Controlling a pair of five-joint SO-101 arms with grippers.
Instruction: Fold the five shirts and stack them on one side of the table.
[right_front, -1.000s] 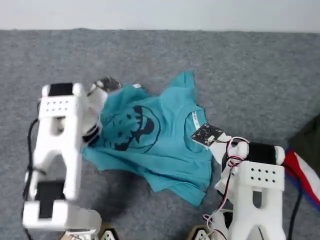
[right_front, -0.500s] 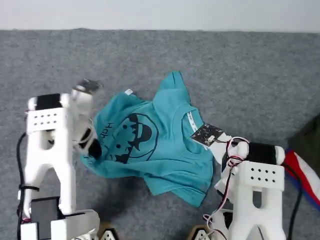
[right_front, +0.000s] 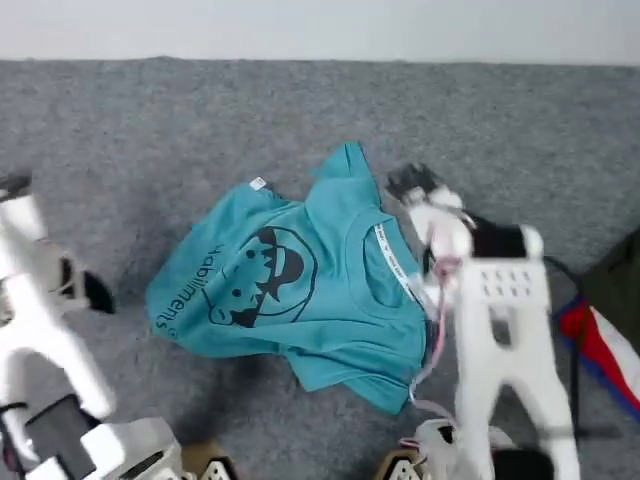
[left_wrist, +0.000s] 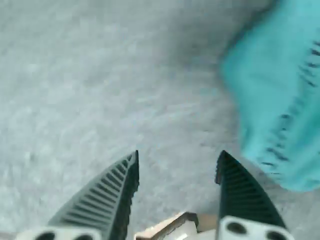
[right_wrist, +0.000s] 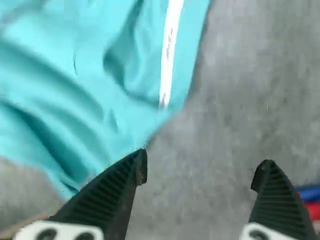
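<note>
I see the shirt (right_front: 300, 290) lying rumpled, print up, mid-table (right_front: 500, 120). My left gripper (left_wrist: 179, 154) hangs over bare grey surface near its edge, jaws apart; my right gripper (right_wrist: 202, 159) sits beside the collar, jaws apart, holding nothing

Crumpled teal printed shirt (right_front: 300, 290) occupies centre — grey felt tabletop (right_front: 500, 120) open beyond it; red-white-blue cloth (right_front: 600, 345) crowds right edge.
</note>
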